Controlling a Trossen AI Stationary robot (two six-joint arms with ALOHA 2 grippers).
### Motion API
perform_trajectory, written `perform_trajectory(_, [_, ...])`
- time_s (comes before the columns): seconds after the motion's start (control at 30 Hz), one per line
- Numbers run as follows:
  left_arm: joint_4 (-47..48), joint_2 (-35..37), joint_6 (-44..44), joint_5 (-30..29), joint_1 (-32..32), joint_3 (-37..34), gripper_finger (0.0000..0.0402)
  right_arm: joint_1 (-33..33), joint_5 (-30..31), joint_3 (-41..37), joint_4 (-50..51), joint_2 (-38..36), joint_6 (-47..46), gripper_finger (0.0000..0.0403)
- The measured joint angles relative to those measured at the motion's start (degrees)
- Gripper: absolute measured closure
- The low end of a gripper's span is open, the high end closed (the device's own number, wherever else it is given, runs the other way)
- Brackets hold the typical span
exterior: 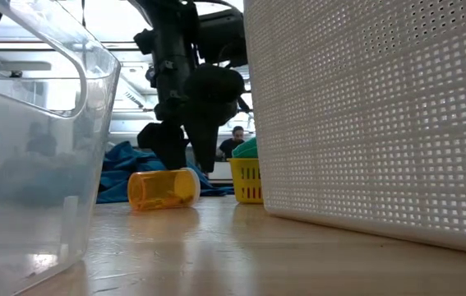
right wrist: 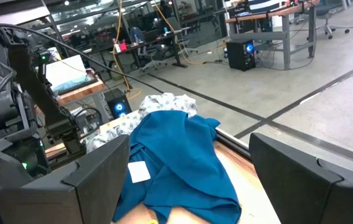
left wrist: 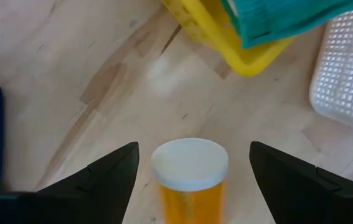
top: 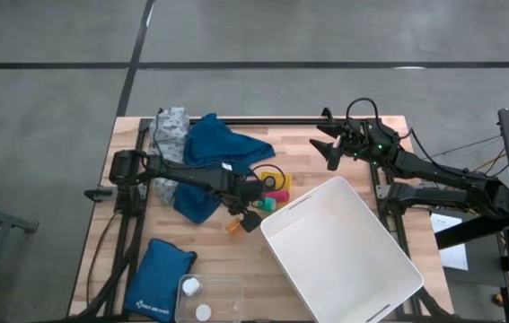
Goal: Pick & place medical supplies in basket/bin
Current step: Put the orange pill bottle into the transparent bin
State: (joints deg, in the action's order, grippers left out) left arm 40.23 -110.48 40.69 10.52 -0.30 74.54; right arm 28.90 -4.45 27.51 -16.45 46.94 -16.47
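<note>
- Left gripper [left wrist: 188,180] jaws spread wide, either side of the white-capped orange plastic pill bottle [left wrist: 190,180] lying beside the white perforated bin [top: 344,251].
- Right gripper [top: 330,144] jaws wide, empty, beyond that bin.

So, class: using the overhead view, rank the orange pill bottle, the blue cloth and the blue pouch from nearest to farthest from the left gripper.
1. Orange pill bottle: lying between the open fingers of the left gripper.
2. Blue cloth: behind the gripper, toward the table's far edge.
3. Blue pouch: at the near left corner.

Dark jointed arms [top: 191,175], black cables.
</note>
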Motion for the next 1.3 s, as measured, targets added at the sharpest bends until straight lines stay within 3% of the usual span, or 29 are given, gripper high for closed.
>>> perform_trajectory(0.3, [0.8, 0.0, 0.1, 0.0, -0.7, -0.1, 0.0092, 0.0, 0.0, 0.0, 0.0, 0.0, 0.0, 0.0078])
perform_trajectory(0.6, [-4.1, 0.0, 1.6, 1.7, -0.7, -4.9, 0.0092, 0.0, 0.0, 0.0, 0.0, 0.0, 0.0, 0.0078])
perform_trajectory(1.3, [-7.3, 0.0, 0.0, 1.7, 0.4, -4.8, 0.0092, 0.0, 0.0, 0.0, 0.0, 0.0, 0.0, 0.0078])
